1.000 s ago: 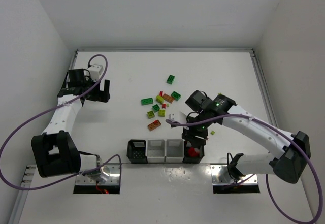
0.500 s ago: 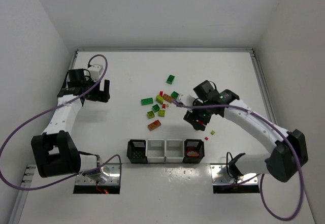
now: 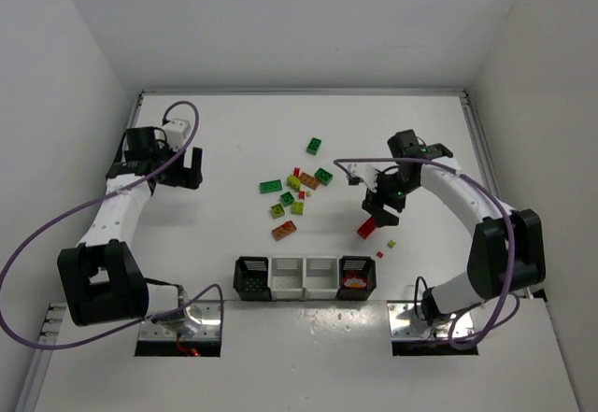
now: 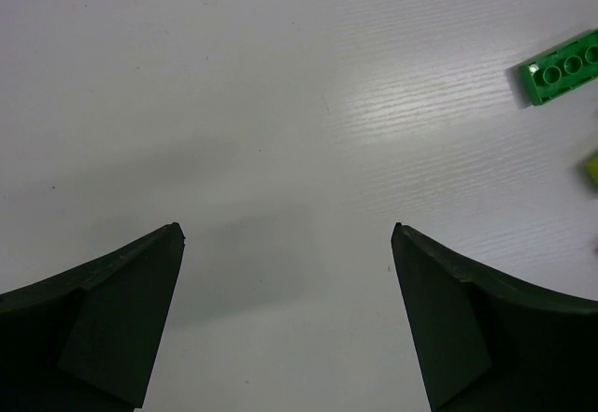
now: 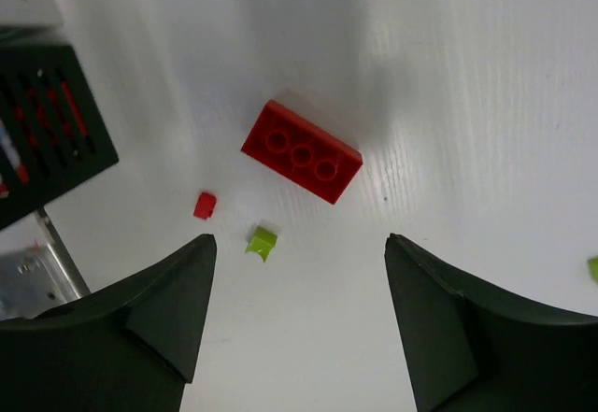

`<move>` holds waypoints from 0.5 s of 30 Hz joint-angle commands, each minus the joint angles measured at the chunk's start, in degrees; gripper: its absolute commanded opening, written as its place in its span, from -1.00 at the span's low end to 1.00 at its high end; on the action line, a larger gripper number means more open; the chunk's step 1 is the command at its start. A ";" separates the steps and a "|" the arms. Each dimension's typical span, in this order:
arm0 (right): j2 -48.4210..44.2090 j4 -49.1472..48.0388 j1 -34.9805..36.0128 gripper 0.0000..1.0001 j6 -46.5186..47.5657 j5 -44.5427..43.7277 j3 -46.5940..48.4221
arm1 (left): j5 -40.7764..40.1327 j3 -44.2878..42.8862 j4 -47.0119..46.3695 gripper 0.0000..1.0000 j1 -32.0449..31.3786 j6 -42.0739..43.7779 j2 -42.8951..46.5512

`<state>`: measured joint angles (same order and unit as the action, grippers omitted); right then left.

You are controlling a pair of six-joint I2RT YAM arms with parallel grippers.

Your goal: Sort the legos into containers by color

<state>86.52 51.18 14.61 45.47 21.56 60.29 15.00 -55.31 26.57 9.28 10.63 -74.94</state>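
Observation:
Four bins stand in a row near the front: black, white, white, and black with red pieces inside. Loose legos lie mid-table: green, green, orange-brown, yellow-green. My right gripper is open and empty, hovering just beyond a red brick. In the right wrist view my right gripper has the red brick, a tiny red piece and a tiny yellow-green piece ahead of it. My left gripper is open and empty at the far left.
In the left wrist view my left gripper is over bare table, with a green brick at the right edge. The right black bin shows at the left of the right wrist view. Metal base plates sit at the near edge.
My right gripper has moved from above the right black bin back and to the right, uncovering the red brick on the table. Red pieces now show in that bin. The left arm has not moved.

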 commanded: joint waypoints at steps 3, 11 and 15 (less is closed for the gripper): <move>-2.42 10.32 -0.64 0.50 29.21 9.90 1.13 | 1.61 0.29 -0.29 0.99 -0.49 1.32 -1.18; 3.57 7.90 -0.64 0.58 40.39 9.82 1.07 | 4.15 -0.77 0.77 0.99 -0.49 0.79 -4.08; 5.05 4.37 -0.11 0.61 42.50 9.29 1.22 | 4.16 -0.77 1.38 0.99 -0.49 0.79 -4.60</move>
<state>90.98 58.39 14.11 81.95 28.34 61.04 17.54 -55.29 27.88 9.28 11.35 -79.09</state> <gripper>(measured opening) 0.796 0.995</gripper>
